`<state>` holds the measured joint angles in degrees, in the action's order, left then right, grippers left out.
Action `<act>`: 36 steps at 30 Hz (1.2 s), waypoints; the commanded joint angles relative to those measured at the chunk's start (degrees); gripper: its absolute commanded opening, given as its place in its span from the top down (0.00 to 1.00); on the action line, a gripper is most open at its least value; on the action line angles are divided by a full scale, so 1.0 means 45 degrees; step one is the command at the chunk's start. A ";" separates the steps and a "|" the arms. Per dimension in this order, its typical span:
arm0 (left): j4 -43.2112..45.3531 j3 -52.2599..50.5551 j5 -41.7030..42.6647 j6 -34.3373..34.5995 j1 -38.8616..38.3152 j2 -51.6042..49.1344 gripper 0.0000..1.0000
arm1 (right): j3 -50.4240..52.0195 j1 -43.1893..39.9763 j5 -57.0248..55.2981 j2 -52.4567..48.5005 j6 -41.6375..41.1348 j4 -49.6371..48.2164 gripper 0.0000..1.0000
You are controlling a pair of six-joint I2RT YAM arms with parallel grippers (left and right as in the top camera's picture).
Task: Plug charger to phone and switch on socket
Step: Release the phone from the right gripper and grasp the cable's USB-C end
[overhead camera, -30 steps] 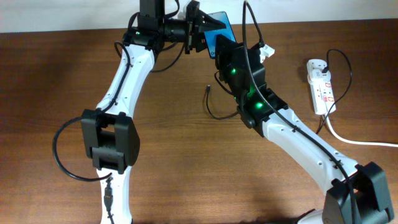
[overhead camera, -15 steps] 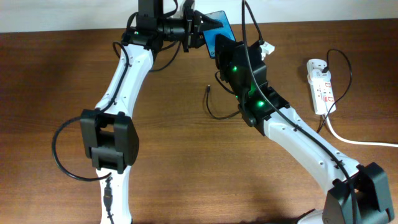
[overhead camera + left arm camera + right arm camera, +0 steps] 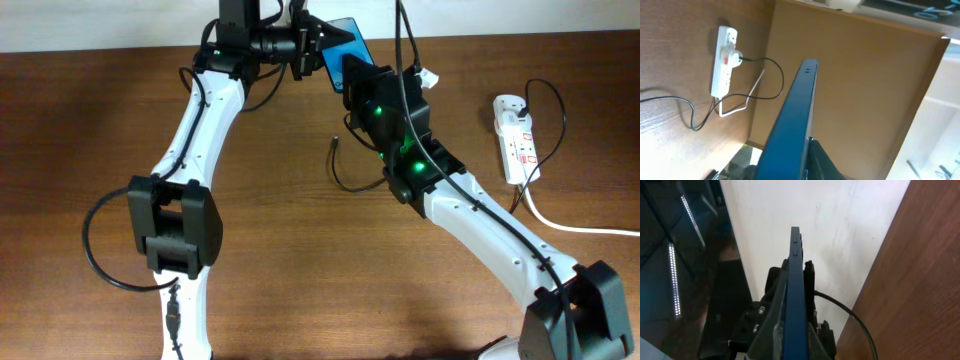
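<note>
The phone (image 3: 345, 42), blue screen and black frame, is held up in the air at the table's back edge. My left gripper (image 3: 318, 45) is closing on its left part, and it shows edge-on in the left wrist view (image 3: 792, 117). My right gripper (image 3: 352, 72) is shut on its lower right part, and it stands edge-on between my fingers in the right wrist view (image 3: 795, 290). The charger's black connector tip (image 3: 332, 144) lies loose on the table under the right arm. The white socket (image 3: 517, 135) lies at the right, also seen in the left wrist view (image 3: 724, 62).
A thick white cord (image 3: 570, 226) runs from the socket to the right edge. A thin black cable (image 3: 548, 100) loops out of the socket's top. The wooden table (image 3: 280, 250) stretches in front. A wall rises behind the back edge.
The left gripper and the phone have shifted slightly left and toward the back edge. The right gripper has stayed at the phone. The charger tip and the socket have not moved.
</note>
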<state>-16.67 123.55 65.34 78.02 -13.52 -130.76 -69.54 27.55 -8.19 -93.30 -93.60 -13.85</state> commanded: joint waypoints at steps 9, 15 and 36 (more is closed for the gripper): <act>-0.0097 0.0180 -0.0971 0.0369 0.0044 0.0039 1.00 | -0.0097 0.0194 0.0675 0.0068 0.1360 -0.0364 0.77; 0.1035 0.0175 -0.0068 0.0165 0.0680 0.0039 1.00 | -0.0097 -0.0714 0.1209 0.0073 0.2307 0.0005 0.61; 0.0068 -0.0121 0.4949 -0.6178 0.3623 0.0034 1.00 | -0.0238 -0.2837 0.8602 -0.3259 1.3255 0.5974 0.51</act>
<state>-13.26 123.61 87.37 51.53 1.54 -130.76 -69.93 14.46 28.86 -105.91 -34.70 14.72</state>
